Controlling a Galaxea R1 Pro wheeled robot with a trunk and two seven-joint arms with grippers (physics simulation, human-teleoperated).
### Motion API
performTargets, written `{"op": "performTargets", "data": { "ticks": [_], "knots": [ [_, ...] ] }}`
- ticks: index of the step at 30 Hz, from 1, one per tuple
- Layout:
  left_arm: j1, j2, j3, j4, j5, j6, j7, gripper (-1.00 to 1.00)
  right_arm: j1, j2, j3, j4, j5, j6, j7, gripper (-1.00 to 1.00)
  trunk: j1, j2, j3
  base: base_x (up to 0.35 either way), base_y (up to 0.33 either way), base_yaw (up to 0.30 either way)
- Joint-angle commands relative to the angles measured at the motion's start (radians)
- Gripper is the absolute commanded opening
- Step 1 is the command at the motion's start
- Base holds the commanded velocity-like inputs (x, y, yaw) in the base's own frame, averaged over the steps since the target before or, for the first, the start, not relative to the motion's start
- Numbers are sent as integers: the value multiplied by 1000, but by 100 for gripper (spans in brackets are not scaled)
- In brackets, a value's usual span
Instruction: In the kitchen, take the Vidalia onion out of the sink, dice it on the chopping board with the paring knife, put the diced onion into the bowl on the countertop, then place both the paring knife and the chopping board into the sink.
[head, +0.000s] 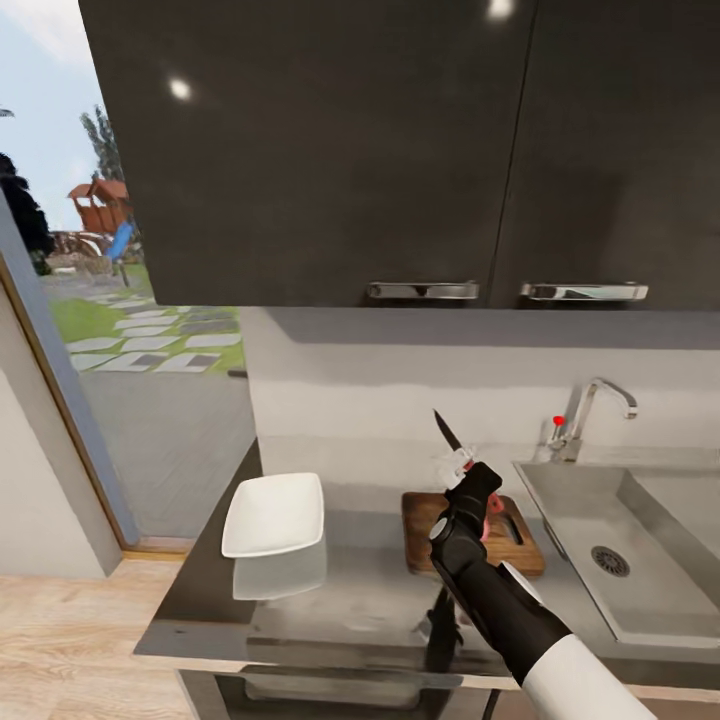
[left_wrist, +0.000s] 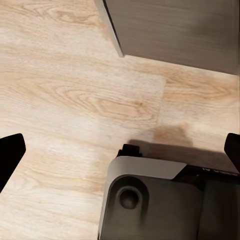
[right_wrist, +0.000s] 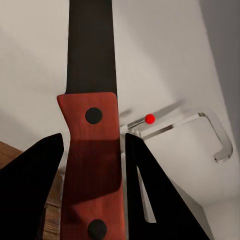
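head view: the paring knife (head: 447, 430) is held tip-up by the right gripper (head: 467, 468) over the chopping board (head: 520, 548); it is best brought down slowly to dice the onion there | left wrist view: floor (left_wrist: 75, 100) is seen; the left gripper's (left_wrist: 120, 150) fingers (left_wrist: 10, 152) are spread wide, nothing held | right wrist view: handle squeezed between both fingers (right_wrist: 150, 195).

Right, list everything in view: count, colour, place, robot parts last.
knife: one, dark blade with red handle, held upright above the board
board: one, brown wood, on the counter beside the sink
bowl: one, white, on the counter left of the board
sink: one, grey steel, right end of the counter
tap: one, chrome with red-tipped lever, behind the sink
counter: one, glossy grey
cabinets: two doors, glossy black, above
floor: light wood
right claw: black, shut on the knife handle
left claw: black tips, open over the floor
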Motion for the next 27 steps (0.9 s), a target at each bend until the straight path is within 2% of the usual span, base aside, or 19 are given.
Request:
{"op": "performTargets", "data": {
  "ticks": [1, 5, 9, 14, 16, 19, 27],
  "knots": [
    [-1, -4, -8, 4, 8, -6, 0, 100, -1, 0, 3, 1, 1, 5, -3, -100, 0, -1, 0, -22, -179, 0],
    [-1, -14, -8, 4, 8, -6, 0, 100, 0, 0, 9, 5, 1, 5, -3, -100, 0, -1, 0, -116, -259, 0],
    [-1, -16, -8, 4, 8, -6, 0, 100, 0, 1, 55, 9, 1, 8, -4, -100, 0, -1, 0, -175, -291, 0],
    [-1, -16, -8, 4, 8, -6, 0, 100, -1, 6, 69, 18, 1, 8, -5, -100, 0, -1, 0, -101, -314, 0],
    [-1, -16, -8, 4, 8, -6, 0, 100, -1, 9, 92, 37, 1, 8, -4, -100, 0, -1, 0, -60, -229, 0],
    [-1, -16, -8, 4, 8, -7, 0, 100, -1, 10, 139, 67, 0, 6, -4, -100, 0, -1, 0, -20, -77, 0],
    [-1, -16, -8, 3, 8, -7, 0, 100, -1, 11, 160, 98, 0, 2, -3, -100, 0, -1, 0, -3, -10, 0]
  ]
}}
